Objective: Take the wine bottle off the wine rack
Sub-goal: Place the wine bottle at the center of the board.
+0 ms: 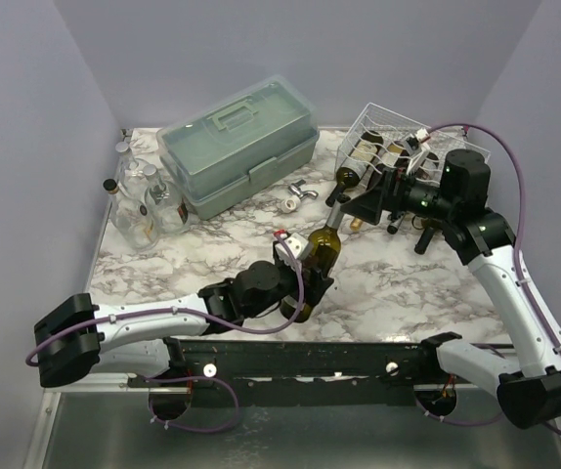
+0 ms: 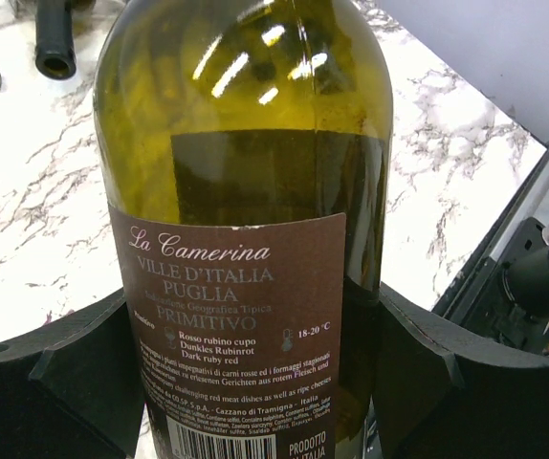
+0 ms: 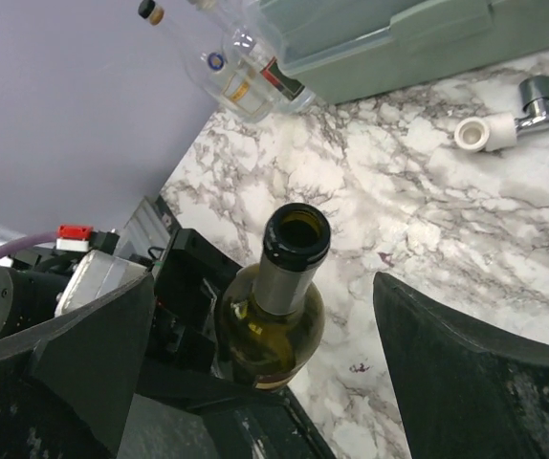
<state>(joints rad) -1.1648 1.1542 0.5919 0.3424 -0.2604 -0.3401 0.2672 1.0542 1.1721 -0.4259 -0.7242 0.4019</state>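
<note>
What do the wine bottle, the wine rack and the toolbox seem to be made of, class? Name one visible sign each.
Wine bottle: glossy olive-green glass, translucent with sharp highlights.
Wine rack: thin white wire, probably coated metal.
Toolbox: pale green plastic, likely; moulded handle, semi-clear lid.

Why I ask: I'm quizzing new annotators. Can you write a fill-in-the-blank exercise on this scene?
1. The pincer shut on the dark green glass wine bottle belongs to the ____ arm.
2. The right pincer hangs by the bottle's neck with its jaws ____.
3. In the top view, the white thin-wire rack stands to the ____ of the pale green plastic toolbox.
4. The bottle's mouth holds no ____.

Missing words: left; open; right; cork.
</note>
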